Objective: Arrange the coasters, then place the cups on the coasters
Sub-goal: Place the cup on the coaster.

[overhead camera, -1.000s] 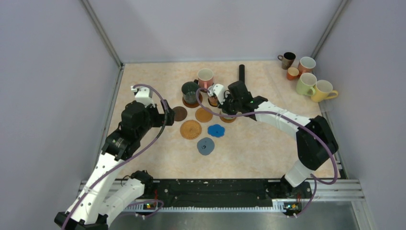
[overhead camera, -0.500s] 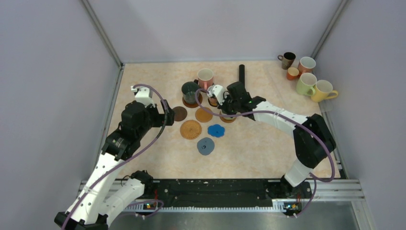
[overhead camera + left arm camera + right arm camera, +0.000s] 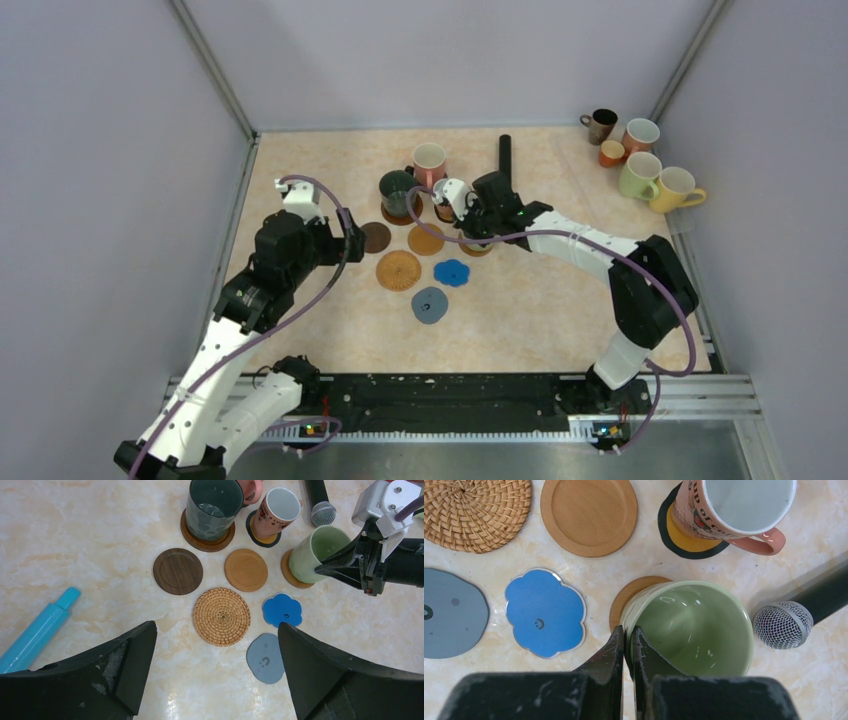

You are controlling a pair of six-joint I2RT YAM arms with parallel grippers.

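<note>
My right gripper (image 3: 628, 632) is shut on the near rim of a pale green cup (image 3: 694, 625), one finger inside it and one outside. The cup leans over a tan round coaster (image 3: 629, 597), off its centre. A pink patterned cup (image 3: 734, 505) stands on the black-and-orange coaster (image 3: 674, 535). A dark green cup (image 3: 212, 507) stands on a brown coaster (image 3: 207, 542). Bare coasters lie in front: dark brown (image 3: 177, 571), tan wood (image 3: 245, 570), woven (image 3: 221, 616), blue flower-shaped (image 3: 282, 609) and grey-blue (image 3: 265, 651). My left gripper (image 3: 216, 626) hangs open above them, holding nothing.
Several more cups (image 3: 640, 170) are bunched at the back right corner. A black microphone with a grey mesh tip (image 3: 783, 624) lies just behind the green cup. A light blue cylinder (image 3: 37, 630) lies to the left. Walls close in the table (image 3: 540, 310).
The right arm's elbow has drifted slightly left, while its gripper stays at the pale green cup. The left arm has not moved.
</note>
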